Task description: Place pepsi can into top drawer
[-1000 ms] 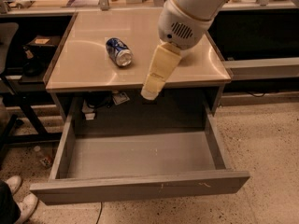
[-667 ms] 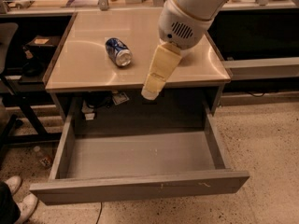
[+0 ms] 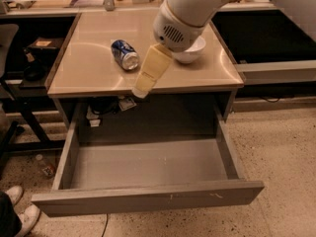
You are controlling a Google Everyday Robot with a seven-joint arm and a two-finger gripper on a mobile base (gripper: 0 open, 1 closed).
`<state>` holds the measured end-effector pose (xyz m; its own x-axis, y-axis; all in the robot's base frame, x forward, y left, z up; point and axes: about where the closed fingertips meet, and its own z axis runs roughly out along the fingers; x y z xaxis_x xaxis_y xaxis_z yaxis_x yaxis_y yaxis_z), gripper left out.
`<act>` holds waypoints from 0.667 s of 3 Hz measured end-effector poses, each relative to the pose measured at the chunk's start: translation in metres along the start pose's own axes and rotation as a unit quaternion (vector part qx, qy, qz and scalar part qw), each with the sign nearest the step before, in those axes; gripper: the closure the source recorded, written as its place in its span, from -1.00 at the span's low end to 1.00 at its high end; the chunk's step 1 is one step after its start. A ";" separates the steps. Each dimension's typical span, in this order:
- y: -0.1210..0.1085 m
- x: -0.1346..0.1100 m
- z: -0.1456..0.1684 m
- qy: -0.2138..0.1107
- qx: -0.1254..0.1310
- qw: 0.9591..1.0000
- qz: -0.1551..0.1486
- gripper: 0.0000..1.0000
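The pepsi can [image 3: 124, 54] lies on its side on the beige tabletop [image 3: 84, 73], left of centre, with a silver end facing the front. The top drawer [image 3: 148, 199] stands pulled far out below the table, and its grey inside is bare but for a few small things at the back left. My gripper [image 3: 140, 89] hangs on the white arm over the table's front edge. It is just right of the can and in front of it, apart from it, and holds nothing.
A white bowl [image 3: 193, 54] sits on the table, partly behind my arm. A small bottle [image 3: 45, 166] lies on the floor to the left. White shoes [image 3: 22, 209] stand at the lower left. Dark shelving flanks the table.
My gripper has moved left, closer to the can. The bowl now shows from behind the arm. The can and the drawer have not moved.
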<state>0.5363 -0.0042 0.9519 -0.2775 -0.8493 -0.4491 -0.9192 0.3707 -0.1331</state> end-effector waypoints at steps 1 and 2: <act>-0.029 -0.028 0.020 -0.006 0.011 1.000 0.027 -1.00; -0.029 -0.028 0.020 -0.006 0.011 1.000 0.027 -1.00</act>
<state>0.5767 0.0167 0.9505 -0.3228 -0.8236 -0.4663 -0.8964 0.4242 -0.1287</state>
